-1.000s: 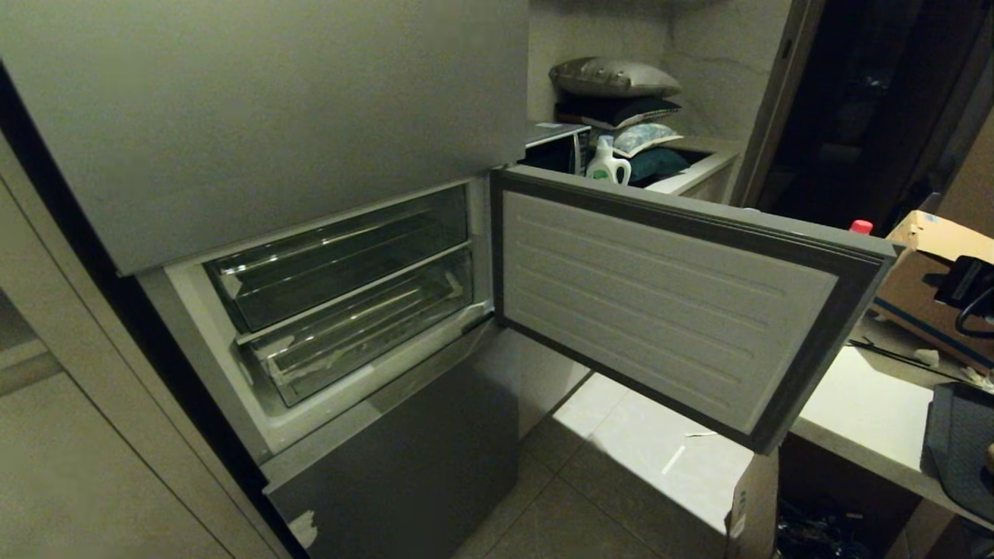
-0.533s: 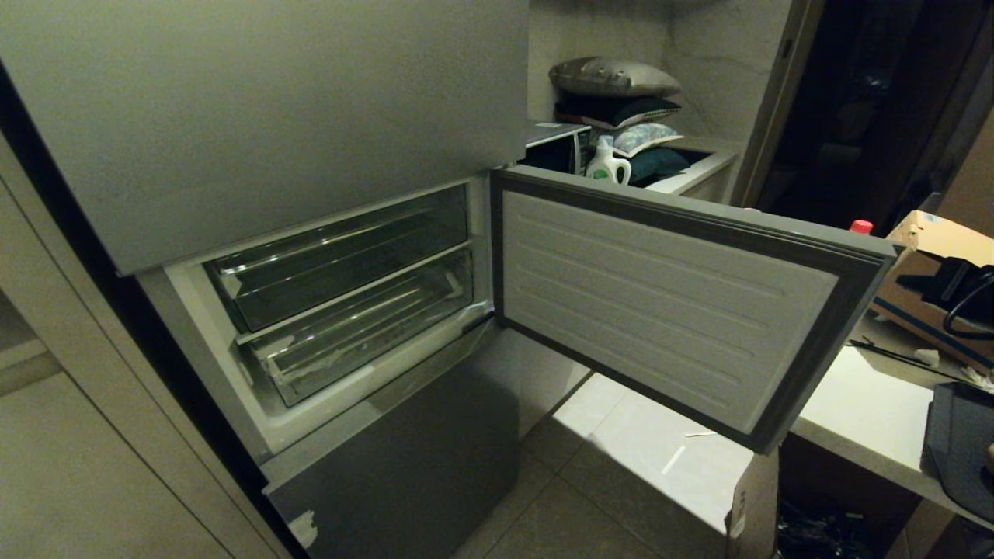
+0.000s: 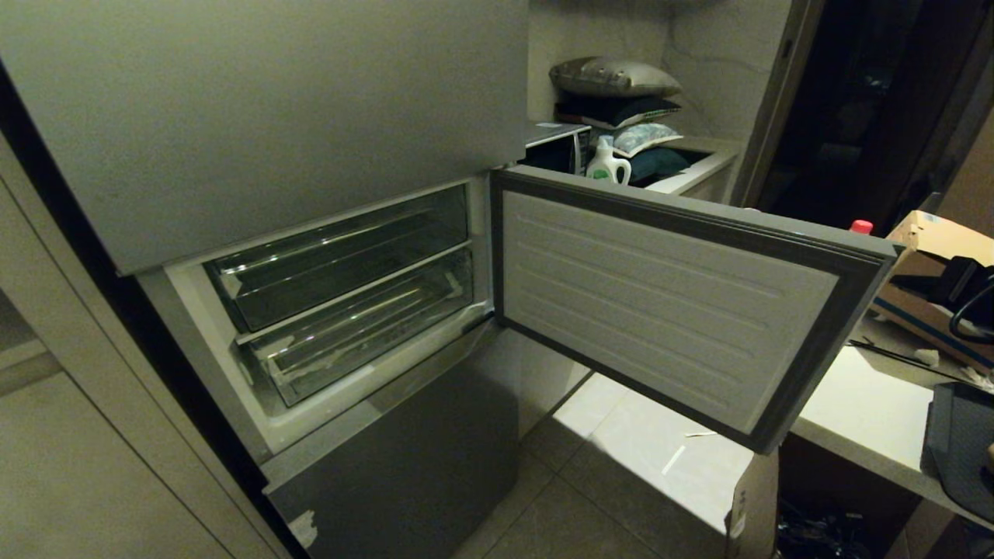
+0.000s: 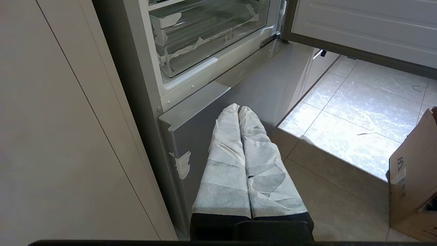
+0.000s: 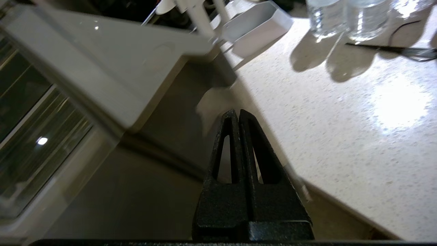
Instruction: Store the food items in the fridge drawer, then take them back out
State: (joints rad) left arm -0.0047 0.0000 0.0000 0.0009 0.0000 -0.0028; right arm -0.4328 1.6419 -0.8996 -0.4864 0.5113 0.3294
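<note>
Two clear bins sit stacked in the open fridge compartment on the left: the shallower upper bin [image 3: 342,264] and, under it, the fridge drawer [image 3: 365,330], pushed in behind its tall front lip. Through the clear plastic of both, only ribbed floors and reflections show; no food item can be made out in either. The left gripper [image 4: 239,108] hangs low in front of the grey panel below that compartment, its white-wrapped fingers [image 4: 227,150] pressed together and holding nothing. Right of the bins, the compartment door [image 3: 660,299] stands swung wide over the tiled floor [image 3: 621,435]. Further right is a pale tabletop [image 5: 341,119], with a cardboard box [image 3: 928,268] at its far edge and the bases of clear water bottles [image 5: 344,17] standing on it. The right gripper [image 5: 238,112] hovers above the tabletop's near edge beside the door, black fingers [image 5: 225,150] closed tight on nothing.
</note>
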